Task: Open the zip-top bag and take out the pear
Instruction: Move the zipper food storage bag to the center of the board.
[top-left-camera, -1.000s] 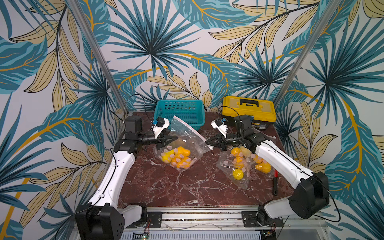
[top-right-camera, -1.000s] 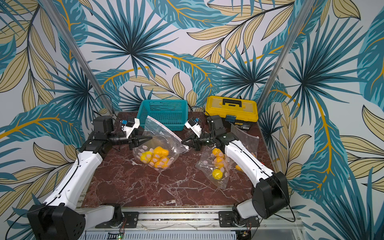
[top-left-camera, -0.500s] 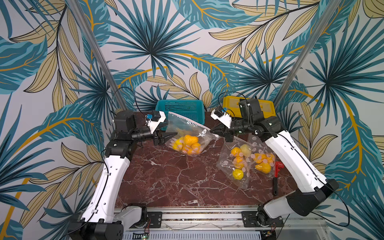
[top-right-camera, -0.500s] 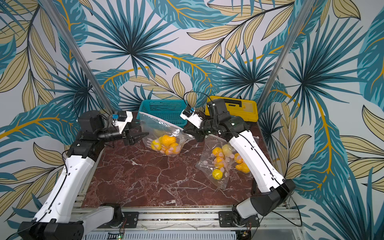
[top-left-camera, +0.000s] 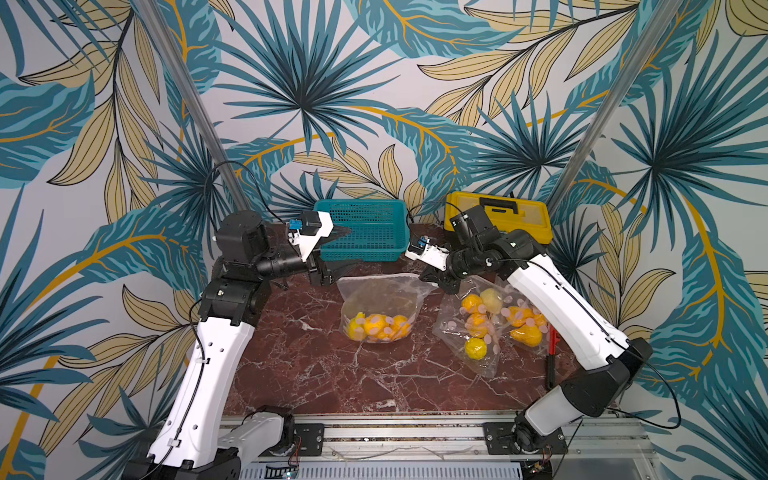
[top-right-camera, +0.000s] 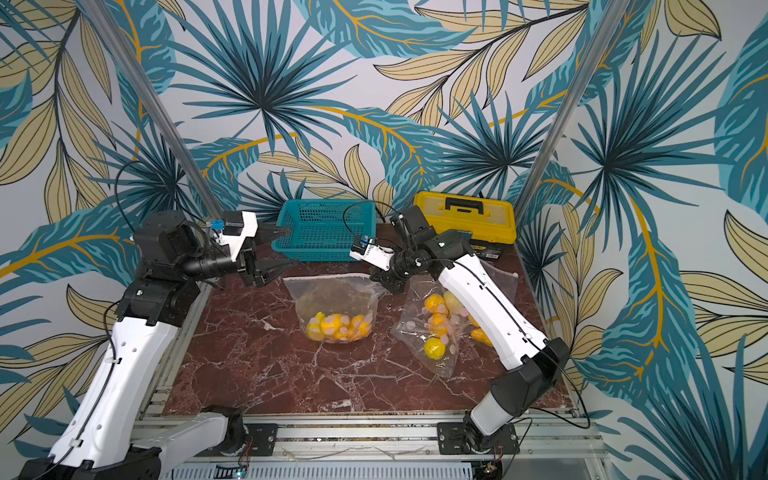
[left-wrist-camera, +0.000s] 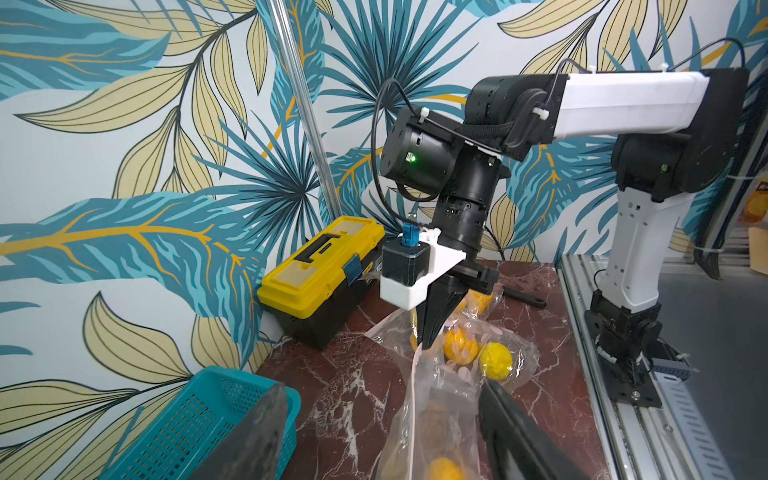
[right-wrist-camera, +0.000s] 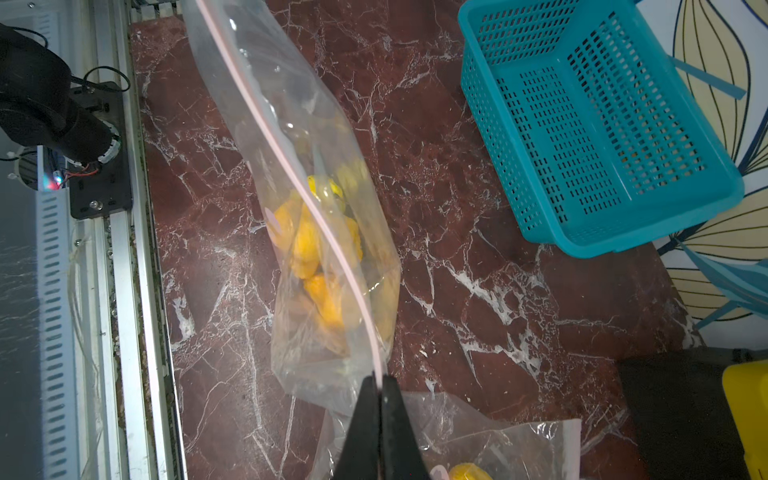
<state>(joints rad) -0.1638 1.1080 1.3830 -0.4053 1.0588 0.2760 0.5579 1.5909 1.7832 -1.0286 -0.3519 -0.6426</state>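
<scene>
The clear zip-top bag (top-left-camera: 380, 305) (top-right-camera: 332, 301) hangs mid-table from its top right corner, sagging down to the marble. Several yellow and orange fruits (top-left-camera: 378, 328) sit in its bottom; I cannot single out the pear among them. My right gripper (top-left-camera: 432, 282) (top-right-camera: 380, 279) is shut on the bag's pink seal (right-wrist-camera: 332, 241), its tips meeting at the strip (right-wrist-camera: 380, 380). My left gripper (top-left-camera: 353, 246) (top-right-camera: 291, 246) (left-wrist-camera: 382, 388) stands open just left of the bag's top left corner, touching nothing. In the left wrist view the bag's edge (left-wrist-camera: 413, 399) runs between the spread fingers.
A second clear bag of yellow fruit (top-left-camera: 486, 328) lies under my right arm. A teal basket (top-left-camera: 365, 232) and a yellow toolbox (top-left-camera: 498, 212) stand at the back edge. A red tool (top-left-camera: 552, 353) with a black handle lies at the right edge.
Both arms lifted the bag off the table. My left gripper then opened and let go of its corner, so the bag swung down and now hangs from the right gripper alone.
</scene>
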